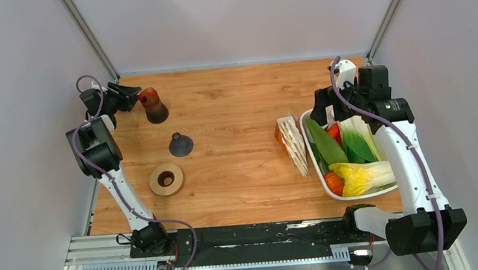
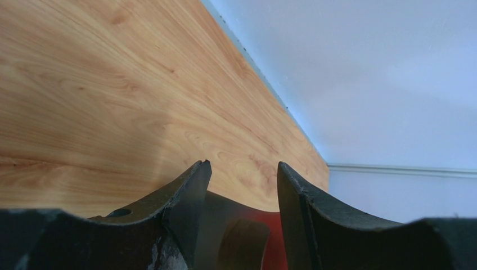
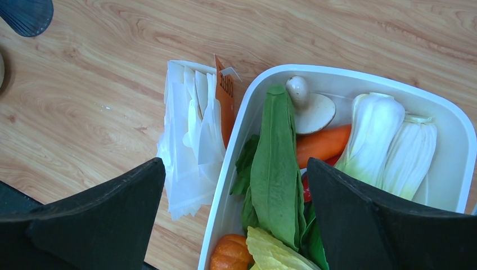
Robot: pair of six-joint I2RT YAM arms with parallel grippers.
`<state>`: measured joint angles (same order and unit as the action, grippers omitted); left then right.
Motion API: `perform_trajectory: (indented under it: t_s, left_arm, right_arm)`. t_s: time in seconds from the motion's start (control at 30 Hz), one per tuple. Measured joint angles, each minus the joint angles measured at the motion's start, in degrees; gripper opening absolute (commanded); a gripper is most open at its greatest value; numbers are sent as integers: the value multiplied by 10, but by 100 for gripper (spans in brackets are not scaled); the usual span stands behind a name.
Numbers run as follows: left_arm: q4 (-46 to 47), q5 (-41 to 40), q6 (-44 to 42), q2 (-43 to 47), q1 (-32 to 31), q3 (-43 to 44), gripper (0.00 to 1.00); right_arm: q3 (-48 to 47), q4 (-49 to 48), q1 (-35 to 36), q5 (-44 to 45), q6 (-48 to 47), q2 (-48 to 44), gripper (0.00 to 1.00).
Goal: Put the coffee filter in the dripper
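Left pincer (image 2: 243, 169) parted beside red-topped vessel (image 1: 153, 106) at 10 o'clock; right pincer (image 3: 235, 163) spread wide above filter stack (image 3: 188, 140) and tray (image 3: 337, 70); dripper (image 1: 180, 144) at vessel's 5 o'clock.

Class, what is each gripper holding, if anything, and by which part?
Right gripper: open, nothing held. Left gripper straddles the red-topped vessel; whether it grips cannot be told.
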<state>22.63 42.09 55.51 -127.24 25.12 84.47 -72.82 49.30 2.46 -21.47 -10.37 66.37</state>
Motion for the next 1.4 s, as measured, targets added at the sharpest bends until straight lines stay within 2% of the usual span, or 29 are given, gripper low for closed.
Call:
perform_trajectory:
  t_s: [0.33, 0.63, 1.4]
  left_arm:
    - [46, 22, 28, -1, -21, -41, 57]
    - [93, 22, 70, -1, -68, -95, 57]
    - [66, 55, 39, 32, -235, -139, 58]
  right_arm:
    - [-9, 11, 0, 7, 0, 0, 100]
    - [-10, 12, 1, 16, 0, -2, 100]
    - [27, 15, 1, 26, 0, -61, 100]
